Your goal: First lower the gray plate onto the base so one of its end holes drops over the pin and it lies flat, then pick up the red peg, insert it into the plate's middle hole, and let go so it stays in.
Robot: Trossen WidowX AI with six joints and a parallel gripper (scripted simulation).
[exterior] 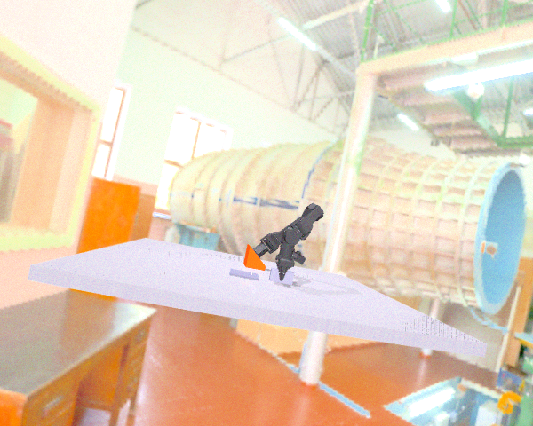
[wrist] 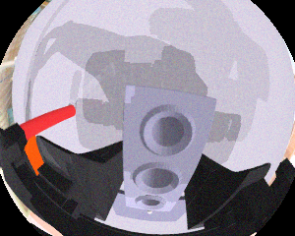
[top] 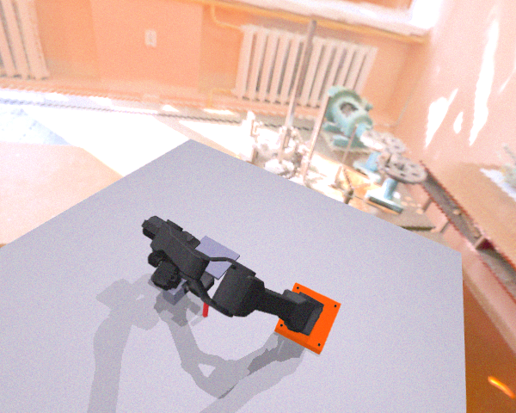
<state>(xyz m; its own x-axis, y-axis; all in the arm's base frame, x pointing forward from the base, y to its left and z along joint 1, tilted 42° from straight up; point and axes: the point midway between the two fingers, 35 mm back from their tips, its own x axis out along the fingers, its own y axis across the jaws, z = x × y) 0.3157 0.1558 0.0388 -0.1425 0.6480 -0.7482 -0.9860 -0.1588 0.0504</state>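
The gray plate [top: 174, 296] [exterior: 274, 276] [wrist: 134, 115] is a thick bar with three holes in a row. It is on the table, beside the base. My gripper [top: 182, 285] [exterior: 282, 279] [wrist: 158, 145] points down with a finger against each long side of the plate, shut on it. The flat gray base [top: 211, 248] [exterior: 243, 274] [wrist: 124, 212] lies just beyond the plate's far end; a small pale pin [wrist: 149, 212] shows on it in the wrist view. The red peg [top: 205, 310] [wrist: 49, 120] stands upright to one side of the plate, outside the fingers. The exterior view does not show the peg.
An orange mounting plate [top: 328, 322] [exterior: 254, 260] [wrist: 34, 156] carries the arm's foot. The arm [top: 240, 293] reaches over the table beside the base and partly covers it in the top view. The table edge [exterior: 188, 308] shows in the exterior view.
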